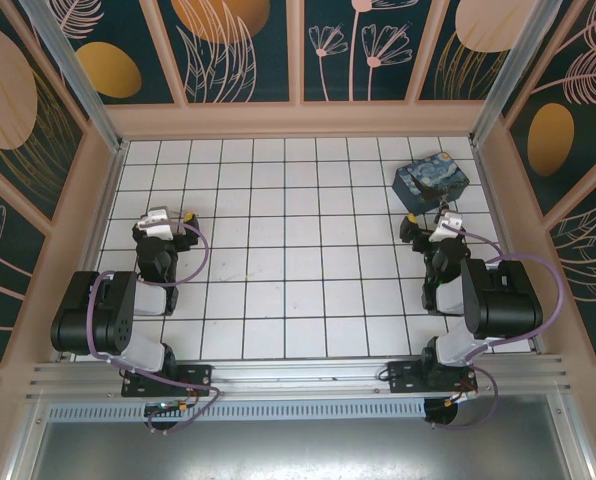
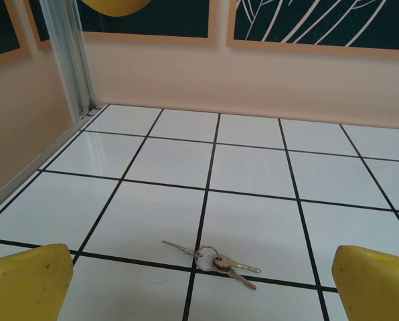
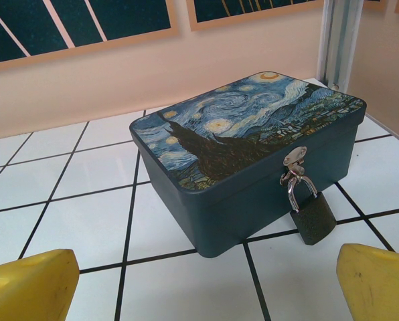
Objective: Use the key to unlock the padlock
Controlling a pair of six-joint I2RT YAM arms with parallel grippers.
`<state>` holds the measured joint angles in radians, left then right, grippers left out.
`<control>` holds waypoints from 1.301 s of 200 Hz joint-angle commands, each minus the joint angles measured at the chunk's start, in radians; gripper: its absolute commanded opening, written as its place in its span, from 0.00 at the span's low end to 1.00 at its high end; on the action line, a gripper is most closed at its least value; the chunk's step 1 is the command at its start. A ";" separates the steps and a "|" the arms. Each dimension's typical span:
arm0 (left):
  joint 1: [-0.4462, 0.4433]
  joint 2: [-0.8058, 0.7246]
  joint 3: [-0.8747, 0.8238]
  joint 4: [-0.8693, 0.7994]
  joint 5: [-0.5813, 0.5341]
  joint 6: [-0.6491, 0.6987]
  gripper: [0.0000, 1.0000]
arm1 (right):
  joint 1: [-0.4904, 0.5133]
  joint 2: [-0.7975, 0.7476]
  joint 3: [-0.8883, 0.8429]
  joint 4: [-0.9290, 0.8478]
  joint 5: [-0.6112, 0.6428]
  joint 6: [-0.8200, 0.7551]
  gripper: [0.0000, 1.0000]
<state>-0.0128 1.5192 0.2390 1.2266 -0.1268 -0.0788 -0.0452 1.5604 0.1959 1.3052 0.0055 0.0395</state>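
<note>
A small bunch of keys (image 2: 216, 257) on a ring lies flat on the white tiles, just ahead of my left gripper (image 2: 201, 286). That gripper is open, its yellow fingers (image 2: 25, 284) wide to either side of the keys and touching nothing. The padlock (image 3: 311, 219), dark-bodied with a silvery shackle, hangs shut through the hasp on the front of the blue painted box (image 3: 246, 154). My right gripper (image 3: 203, 286) faces the box's near corner, open and empty, with the padlock ahead and to the right. From above, the left gripper (image 1: 164, 220) is at mid-left and the right gripper (image 1: 441, 226) sits just before the box (image 1: 431, 182).
The box stands near the back right corner, close to the right wall (image 1: 498, 200) and an aluminium post (image 3: 340, 40). A corner post (image 2: 69, 60) and the left wall stand beyond the keys. White tiled floor (image 1: 298, 250) stretches between the arms.
</note>
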 commanded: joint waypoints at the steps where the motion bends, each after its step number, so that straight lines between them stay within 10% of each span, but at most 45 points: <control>1: 0.007 -0.004 0.009 0.021 0.016 0.007 0.99 | 0.000 -0.002 0.014 0.027 -0.016 -0.003 0.99; 51: 0.007 -0.013 0.017 0.009 0.009 0.001 0.99 | 0.004 -0.044 0.076 -0.127 -0.057 -0.026 0.95; 90: 0.007 -0.200 0.248 -0.531 -0.311 -0.195 0.99 | -0.023 -0.209 0.398 -0.791 -0.036 0.142 0.95; 114: -0.002 -0.255 0.343 -0.755 -0.262 -0.313 0.99 | -0.101 -0.146 0.555 -0.938 -0.116 0.245 0.95; 188: -0.469 -0.198 0.452 -0.948 -0.561 -0.114 0.99 | -0.330 0.252 1.080 -1.222 -0.315 0.229 0.99; 260: -0.591 -0.057 0.576 -1.059 -0.544 -0.061 0.99 | -0.330 0.498 1.276 -1.212 -0.376 0.219 0.99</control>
<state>-0.5495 1.4017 0.7547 0.2295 -0.6231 -0.1970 -0.3836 2.0144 1.3941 0.1032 -0.3309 0.2684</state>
